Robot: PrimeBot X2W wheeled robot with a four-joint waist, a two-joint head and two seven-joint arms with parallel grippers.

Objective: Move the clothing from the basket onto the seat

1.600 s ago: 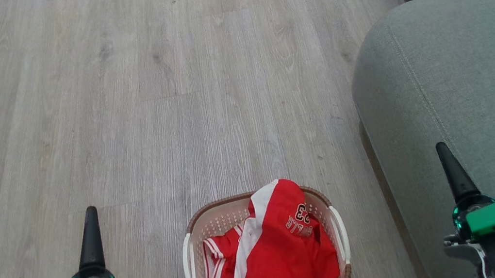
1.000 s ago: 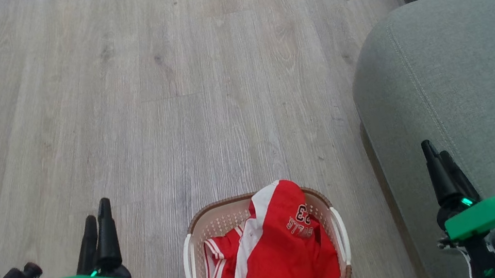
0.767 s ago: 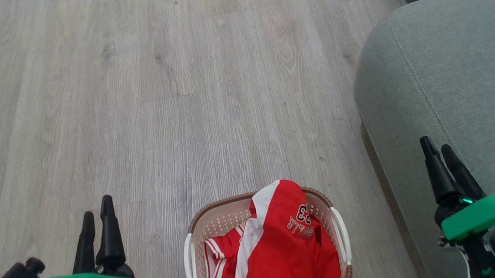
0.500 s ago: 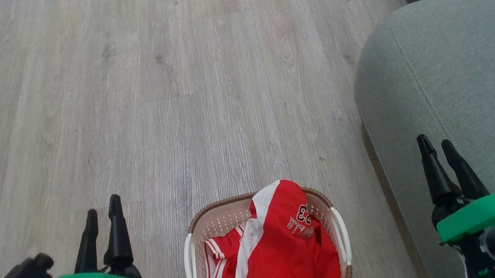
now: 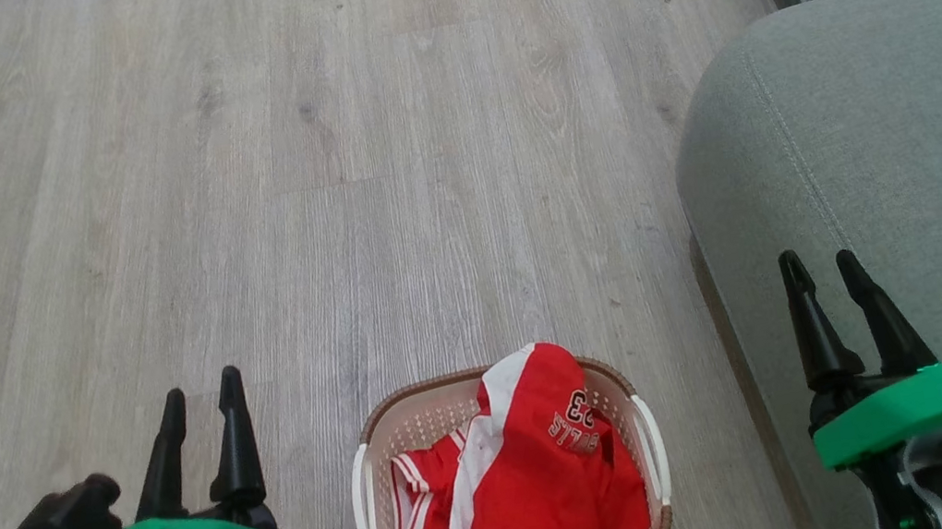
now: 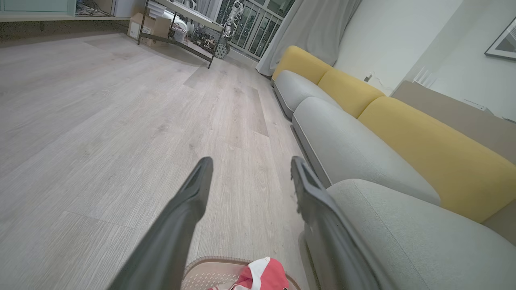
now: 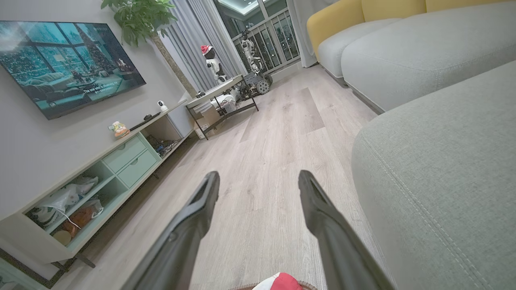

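a: where's the clothing (image 5: 522,481)?
b: heaped in the basket (image 5: 402,393) on the floor (image 5: 328,183), just beside the seat (image 5: 880,129). thin, shiny jerseys — light, limp, probably slippery.
a: and the jaws?
b: left gripper (image 5: 201,386) and right gripper (image 5: 818,256) flank the basket, jaws apart, holding nothing. i'd pinch the raised red-and-white fold on top — deep enough to bunch the fabric.

Clothing (image 5: 533,489) in basket (image 5: 417,426), basket on floor (image 5: 328,183), seat (image 5: 880,129) to right (near)
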